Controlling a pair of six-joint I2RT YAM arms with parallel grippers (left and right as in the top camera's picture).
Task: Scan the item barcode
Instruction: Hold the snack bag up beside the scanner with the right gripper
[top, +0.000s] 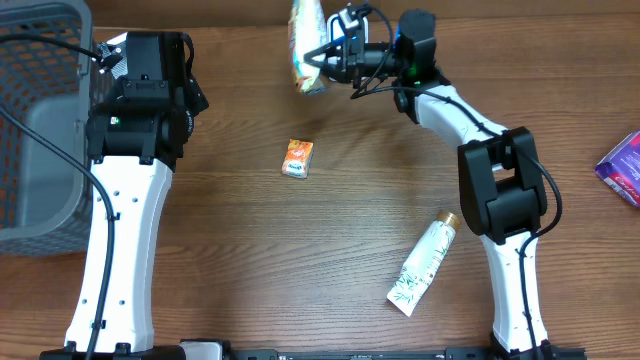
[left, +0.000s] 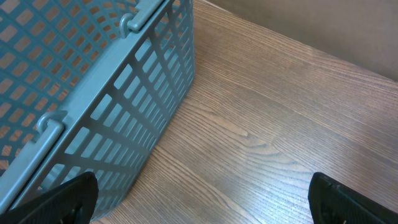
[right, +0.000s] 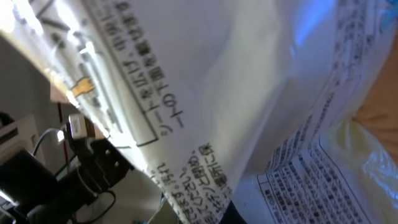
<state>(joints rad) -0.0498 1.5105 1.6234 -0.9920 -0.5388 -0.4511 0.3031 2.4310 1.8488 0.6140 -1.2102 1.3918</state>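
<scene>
One crinkled, text-printed white-and-yellow packet (top: 306, 50)

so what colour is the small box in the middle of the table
The small box is orange with some white, best seen in the overhead view.

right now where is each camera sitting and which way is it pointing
Overhead: above the table, looking straight down; left arm and right arm show, right claw shut on the bag.
Left wrist: on the left arm, facing down at the basket wall; open left claw fingertips at the bottom corners.
Right wrist: on the right arm, close on the bag's print; no fingers show.
Shared: overhead and left wrist both see the basket.
</scene>
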